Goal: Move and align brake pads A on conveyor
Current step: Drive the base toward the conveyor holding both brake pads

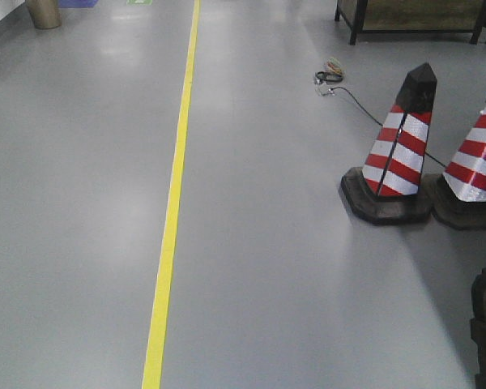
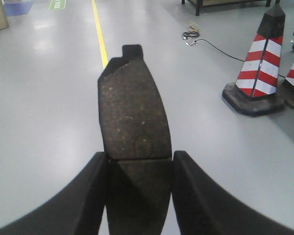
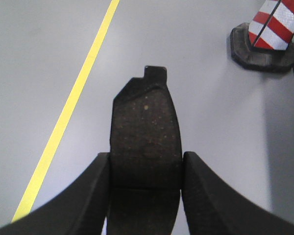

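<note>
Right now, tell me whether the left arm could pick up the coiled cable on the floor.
Probably not. The left pincer is shut on a brake pad, and the cable lies well ahead on the floor, beyond the striped cone.

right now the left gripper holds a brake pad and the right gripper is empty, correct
Not quite: the right gripper is not empty. The right wrist view shows it shut on the right brake pad. The left gripper does hold the left brake pad.

No legible text; green floor marking (image 2: 57,4) perhaps lettered, too blurred.
</note>
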Robot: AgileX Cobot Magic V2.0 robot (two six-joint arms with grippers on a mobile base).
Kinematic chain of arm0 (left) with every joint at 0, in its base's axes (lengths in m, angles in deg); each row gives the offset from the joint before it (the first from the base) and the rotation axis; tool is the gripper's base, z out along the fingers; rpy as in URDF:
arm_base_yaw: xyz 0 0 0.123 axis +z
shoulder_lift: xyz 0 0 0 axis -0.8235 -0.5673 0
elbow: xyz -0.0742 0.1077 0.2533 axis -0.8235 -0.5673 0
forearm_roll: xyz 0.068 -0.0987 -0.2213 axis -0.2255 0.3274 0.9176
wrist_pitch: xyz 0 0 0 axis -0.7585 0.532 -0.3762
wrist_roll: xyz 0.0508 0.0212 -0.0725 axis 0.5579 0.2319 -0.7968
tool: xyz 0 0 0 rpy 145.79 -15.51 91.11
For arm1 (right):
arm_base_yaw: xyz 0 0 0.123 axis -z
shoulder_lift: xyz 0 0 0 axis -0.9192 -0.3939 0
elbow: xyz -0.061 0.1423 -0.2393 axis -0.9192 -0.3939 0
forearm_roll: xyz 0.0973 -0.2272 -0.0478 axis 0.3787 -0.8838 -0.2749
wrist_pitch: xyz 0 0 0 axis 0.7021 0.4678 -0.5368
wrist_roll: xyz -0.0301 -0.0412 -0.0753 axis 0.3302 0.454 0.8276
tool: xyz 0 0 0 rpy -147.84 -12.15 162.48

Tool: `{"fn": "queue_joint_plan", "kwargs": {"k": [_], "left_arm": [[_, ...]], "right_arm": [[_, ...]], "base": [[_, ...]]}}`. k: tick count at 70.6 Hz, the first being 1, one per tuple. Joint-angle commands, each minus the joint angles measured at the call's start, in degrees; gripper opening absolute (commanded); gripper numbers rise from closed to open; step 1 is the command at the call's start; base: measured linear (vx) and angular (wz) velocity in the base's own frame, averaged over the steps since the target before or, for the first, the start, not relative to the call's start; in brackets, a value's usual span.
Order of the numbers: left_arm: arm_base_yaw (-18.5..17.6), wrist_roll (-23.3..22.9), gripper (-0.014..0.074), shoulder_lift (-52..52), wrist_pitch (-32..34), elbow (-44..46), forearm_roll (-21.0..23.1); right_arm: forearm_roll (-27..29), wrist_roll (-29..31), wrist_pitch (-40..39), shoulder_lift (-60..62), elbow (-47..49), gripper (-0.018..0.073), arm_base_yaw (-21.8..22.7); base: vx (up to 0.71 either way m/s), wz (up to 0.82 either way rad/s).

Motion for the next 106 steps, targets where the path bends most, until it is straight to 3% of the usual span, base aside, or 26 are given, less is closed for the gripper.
{"fn": "queue_joint_plan", "kwargs": {"k": [1, 65, 106], "left_arm": [[-0.4, 0.1, 0.0146, -0.6, 5.7, 1.8, 0.6], [-0.4, 0.1, 0.0146, -0.6, 5.7, 1.8, 0.6], [-0.4, 0.1, 0.0146, -0.6, 5.7, 1.8, 0.6]], "right_arm": [[0.0, 0.4, -4.6, 0.0, 1.8, 0.0092, 0.0], [0.0, 0.4, -4.7, 0.0, 1.8, 0.0092, 0.0], [0.0, 0.4, -4.6, 0.0, 1.8, 0.0092, 0.0]], "base": [[0.68, -0.03], [0.62, -0.08], [0.49, -0.52]]}}
